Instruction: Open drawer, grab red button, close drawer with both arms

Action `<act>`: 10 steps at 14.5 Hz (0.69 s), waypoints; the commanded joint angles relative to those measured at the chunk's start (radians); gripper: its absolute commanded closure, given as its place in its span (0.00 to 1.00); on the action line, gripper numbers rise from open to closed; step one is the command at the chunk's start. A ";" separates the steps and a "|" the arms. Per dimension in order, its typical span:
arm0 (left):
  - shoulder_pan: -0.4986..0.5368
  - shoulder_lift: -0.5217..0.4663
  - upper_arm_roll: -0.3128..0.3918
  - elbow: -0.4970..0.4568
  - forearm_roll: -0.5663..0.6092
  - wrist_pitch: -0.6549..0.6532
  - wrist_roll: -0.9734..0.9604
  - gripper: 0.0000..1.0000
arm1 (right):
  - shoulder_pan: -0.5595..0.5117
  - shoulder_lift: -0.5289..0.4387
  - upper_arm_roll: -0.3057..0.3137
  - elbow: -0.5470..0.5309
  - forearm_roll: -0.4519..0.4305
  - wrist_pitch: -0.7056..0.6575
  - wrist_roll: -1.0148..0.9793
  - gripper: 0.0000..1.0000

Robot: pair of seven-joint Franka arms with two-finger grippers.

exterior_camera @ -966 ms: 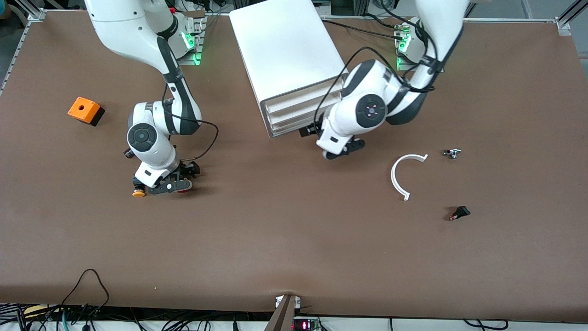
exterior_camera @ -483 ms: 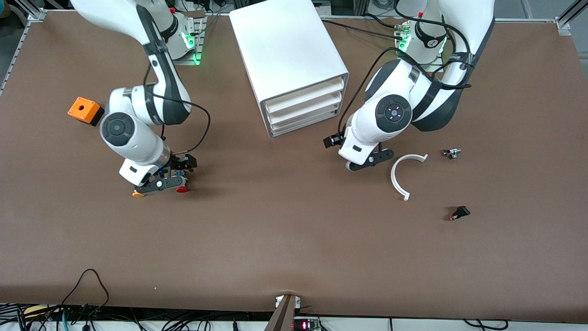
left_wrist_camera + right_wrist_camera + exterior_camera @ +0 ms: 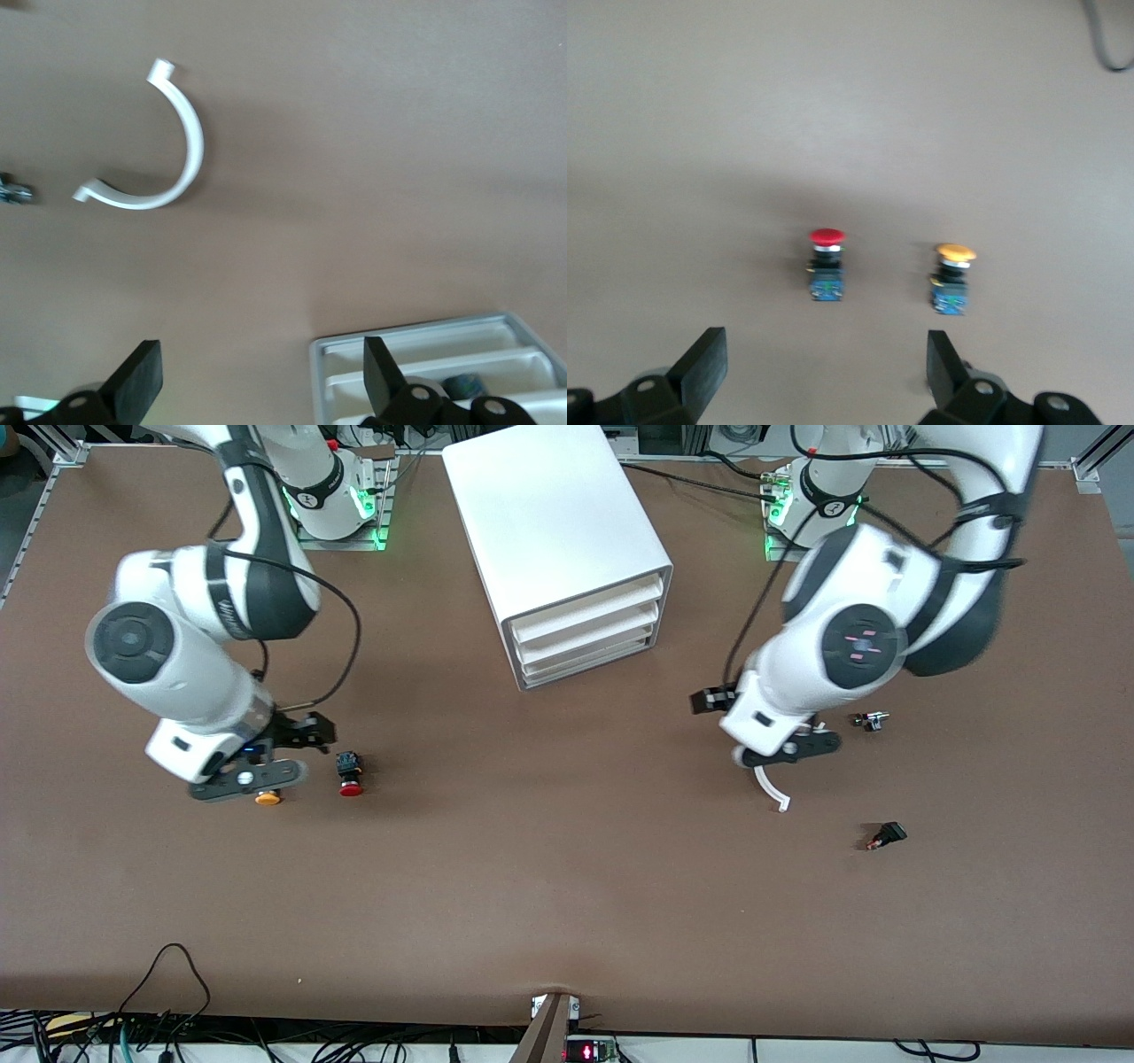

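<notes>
Both arms have lifted away — drawers shut.
Red button lies free on the table beside the yellow-capped button; right gripper above them, left gripper over the white clip — both spread, empty.

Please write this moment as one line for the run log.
drawers: all shut | red button: on table, free | right tool: open, above yellow button | left tool: open, above white clip

Left end effector hides white clip partly.
</notes>
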 commanded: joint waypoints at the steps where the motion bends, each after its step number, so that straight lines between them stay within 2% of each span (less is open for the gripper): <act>1: 0.058 -0.031 -0.004 0.032 0.021 -0.062 0.131 0.00 | -0.121 -0.023 0.104 0.072 -0.057 -0.090 -0.009 0.00; 3: 0.083 -0.072 0.008 0.015 0.020 -0.079 0.250 0.00 | -0.210 -0.038 0.193 0.086 -0.112 -0.106 -0.010 0.00; 5: 0.080 -0.123 0.071 -0.019 0.018 -0.076 0.372 0.00 | -0.286 -0.064 0.260 0.084 -0.117 -0.110 -0.012 0.00; 8: 0.067 -0.232 0.167 -0.117 0.017 -0.028 0.559 0.00 | -0.338 -0.138 0.275 0.074 -0.108 -0.130 -0.021 0.00; 10: 0.046 -0.304 0.246 -0.198 0.017 0.051 0.607 0.00 | -0.369 -0.167 0.277 0.084 -0.098 -0.219 -0.026 0.00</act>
